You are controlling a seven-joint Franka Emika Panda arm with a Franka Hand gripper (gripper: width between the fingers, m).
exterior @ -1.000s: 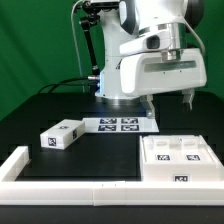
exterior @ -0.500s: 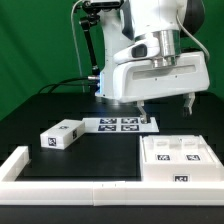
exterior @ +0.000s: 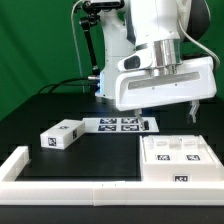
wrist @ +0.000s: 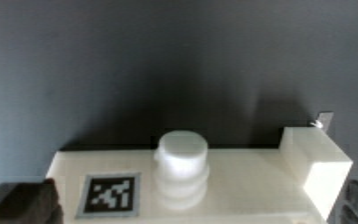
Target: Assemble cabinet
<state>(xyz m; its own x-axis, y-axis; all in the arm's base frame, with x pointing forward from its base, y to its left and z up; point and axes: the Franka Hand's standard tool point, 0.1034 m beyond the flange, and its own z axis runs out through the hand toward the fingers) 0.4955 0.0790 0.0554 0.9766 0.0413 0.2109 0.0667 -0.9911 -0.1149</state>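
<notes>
The white cabinet box (exterior: 178, 160) with black-and-white tags lies at the front of the exterior view's right. A small tagged white block (exterior: 62, 133) lies apart at the left. My gripper (exterior: 166, 108) hangs open and empty above and just behind the box. In the wrist view a white cabinet part (wrist: 247, 185) lies under the gripper (wrist: 194, 214). It carries one tag (wrist: 108, 193), a short white cylinder (wrist: 183, 158) and a raised block (wrist: 314, 160). The dark fingertips (wrist: 25, 205) stand wide at either side of it, touching nothing.
The marker board (exterior: 122, 124) lies flat in the middle of the black table, behind the box and block. A long low white border rail (exterior: 60, 185) runs along the front and turns up at the left corner. A green backdrop stands behind.
The arm has turned the gripper and lowered it a little toward the cabinet box. The parts have not moved.
</notes>
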